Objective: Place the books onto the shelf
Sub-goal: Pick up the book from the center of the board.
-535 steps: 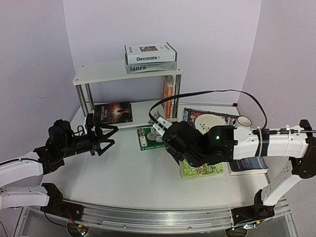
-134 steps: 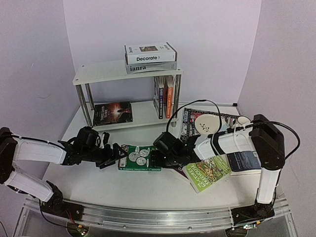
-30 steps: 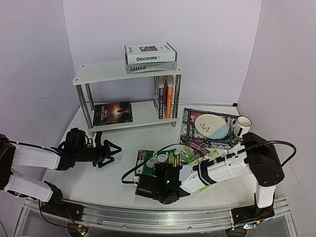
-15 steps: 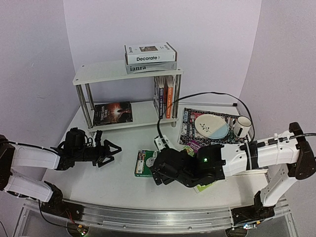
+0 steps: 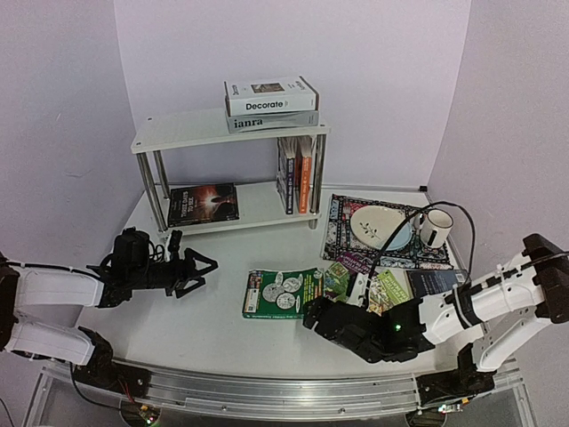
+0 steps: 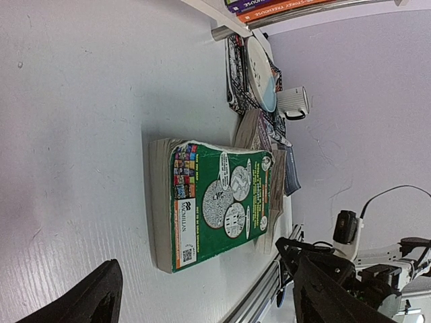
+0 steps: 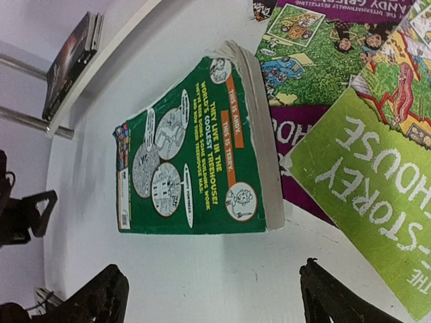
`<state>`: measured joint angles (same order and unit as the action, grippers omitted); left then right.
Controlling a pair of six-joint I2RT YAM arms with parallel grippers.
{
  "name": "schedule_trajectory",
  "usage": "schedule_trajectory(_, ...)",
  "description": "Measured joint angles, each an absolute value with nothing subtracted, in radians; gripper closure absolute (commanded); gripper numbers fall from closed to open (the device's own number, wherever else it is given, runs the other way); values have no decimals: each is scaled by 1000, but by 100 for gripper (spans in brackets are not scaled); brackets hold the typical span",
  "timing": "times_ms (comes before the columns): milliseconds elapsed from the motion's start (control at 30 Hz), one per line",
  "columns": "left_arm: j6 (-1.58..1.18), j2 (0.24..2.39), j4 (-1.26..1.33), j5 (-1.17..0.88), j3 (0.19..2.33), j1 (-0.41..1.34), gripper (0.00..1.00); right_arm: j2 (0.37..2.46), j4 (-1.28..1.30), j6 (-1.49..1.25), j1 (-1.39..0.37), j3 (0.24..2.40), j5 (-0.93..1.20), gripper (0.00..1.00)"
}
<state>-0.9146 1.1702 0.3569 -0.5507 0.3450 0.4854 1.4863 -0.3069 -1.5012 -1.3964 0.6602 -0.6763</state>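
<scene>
Green book (image 5: 280, 294) lies flat on the table (image 5: 204, 329), centre of the top view, cover up, not on the shelf (image 5: 187, 131). Left gripper (image 6: 202, 269) is at mid left of the top view, pointing toward the green book and well apart from it; its fingers are spread wide with nothing between them. Right gripper (image 7: 209, 269) is at lower centre of the top view, near the book's lower right corner, jaws also wide apart and empty; in its wrist view the green book fills the middle of the frame beyond the fingertips. Just right of the green book is a loose overlapping pile: purple paperback (image 5: 353, 264), lime green paperback (image 5: 388, 289) partly over it, navy book (image 5: 436, 283) furthest right. The green book's page edge faces this pile. The shelf stands at upper centre-left. On its top tier, right end, a white book (image 5: 271, 96) is stacked on a grey book (image 5: 265, 122). On the lower tier a dark book (image 5: 204, 203) lies flat at the left, and a few upright books (image 5: 298, 173) stand at the right end against the leg. Right of the shelf is a patterned placemat (image 5: 342, 218) with a plate (image 5: 380, 227) on it and a mug (image 5: 436, 227) at its right end.
</scene>
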Motion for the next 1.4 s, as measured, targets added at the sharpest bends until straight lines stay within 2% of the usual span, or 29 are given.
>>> schedule_trajectory(400,-905,1182,356,-551,345,485,11,1625,-687,-1653,-1385,596,-727,6)
schedule_trajectory(667,-887,1214,347,-551,349,485,11,1727,-789,-1722,-1366,581,-698,7)
schedule_trajectory(800,-886,1217,341,-551,359,485,11,1757,-831,-1735,-1354,574,-687,11)
schedule_trajectory(933,-886,1219,340,-551,360,485,11,1782,-878,-1736,-1322,572,-668,24)
schedule_trajectory(1033,-886,1220,341,-551,360,485,11,1805,-921,-1728,-1301,572,-659,45)
schedule_trajectory(1133,-886,1225,341,-551,360,485,11,1825,-957,-1714,-1290,567,-655,51)
schedule_trajectory(1267,-886,1228,340,-552,361,485,11,1829,-1003,-1680,-1290,556,-664,77)
schedule_trajectory(1400,-886,1228,340,-557,362,485,11,1796,-1099,-1639,-1285,566,-676,96)
